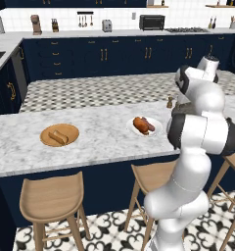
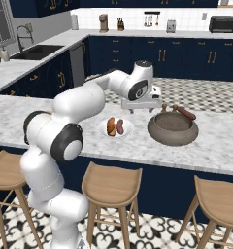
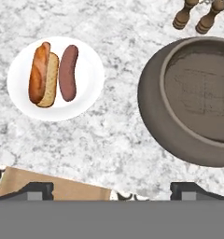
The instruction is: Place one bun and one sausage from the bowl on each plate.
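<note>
Nearest me are the wooden stools [image 1: 51, 196] tucked under the marble desk [image 1: 100, 142], which put the work surface at a height my arm can reach over. My gripper [image 3: 111, 189] hangs above the desk with its fingers spread wide and nothing between them, looking straight down at the stretch between the white plate and the bowl. The white plate [image 3: 88, 63] lies just below me, carrying a bun [image 3: 41, 74] and a sausage [image 3: 68, 72] side by side, so I judge that setting complete. Beside it, apart from it, sits the bowl [image 3: 151, 107]; its inside looks bare from above. In the right base view a sausage [image 2: 185, 113] lies by the bowl's far rim; whether it rests on the rim or on the desk behind I cannot tell. Two pepper mills [image 3: 195, 16] stand just past the bowl. Well off along the desk, the wooden plate [image 1: 46, 139] holds a bun [image 1: 58, 136]; I cannot make out a sausage there, so that one may be meant for it
</note>
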Available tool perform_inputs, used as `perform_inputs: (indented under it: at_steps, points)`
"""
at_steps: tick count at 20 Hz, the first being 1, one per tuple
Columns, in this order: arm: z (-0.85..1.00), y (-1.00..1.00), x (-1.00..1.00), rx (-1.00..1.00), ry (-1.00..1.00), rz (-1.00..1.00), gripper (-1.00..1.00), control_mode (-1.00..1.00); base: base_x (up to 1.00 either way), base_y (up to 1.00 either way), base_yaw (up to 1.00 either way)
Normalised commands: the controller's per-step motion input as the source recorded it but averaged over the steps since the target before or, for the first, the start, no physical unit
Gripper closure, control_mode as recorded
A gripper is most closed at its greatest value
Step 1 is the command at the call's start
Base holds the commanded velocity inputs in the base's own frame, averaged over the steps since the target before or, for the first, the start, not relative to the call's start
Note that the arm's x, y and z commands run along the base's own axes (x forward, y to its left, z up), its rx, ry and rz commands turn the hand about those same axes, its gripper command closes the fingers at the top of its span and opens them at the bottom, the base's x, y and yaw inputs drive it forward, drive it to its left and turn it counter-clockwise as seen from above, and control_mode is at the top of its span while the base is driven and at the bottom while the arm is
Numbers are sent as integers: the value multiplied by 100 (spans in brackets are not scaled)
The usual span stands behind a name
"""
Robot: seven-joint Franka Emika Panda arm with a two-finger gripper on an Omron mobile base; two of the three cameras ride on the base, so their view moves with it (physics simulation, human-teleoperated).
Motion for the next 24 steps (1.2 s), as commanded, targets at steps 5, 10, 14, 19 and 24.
perform_inputs:
  at_steps: [5,10,14,19,24]
  points:
    - [0,27,-63,0,0,5,-100,-100,0,0,0]
    - [0,46,-53,-1,-1,1,-100,-100,0,0,0]
    - [0,24,-28,0,0,0,-100,100,-8,1,0]
    - [0,0,0,0,0,0,-100,100,7,-68,8]
    - [0,0,0,0,0,0,-100,100,46,-54,10]
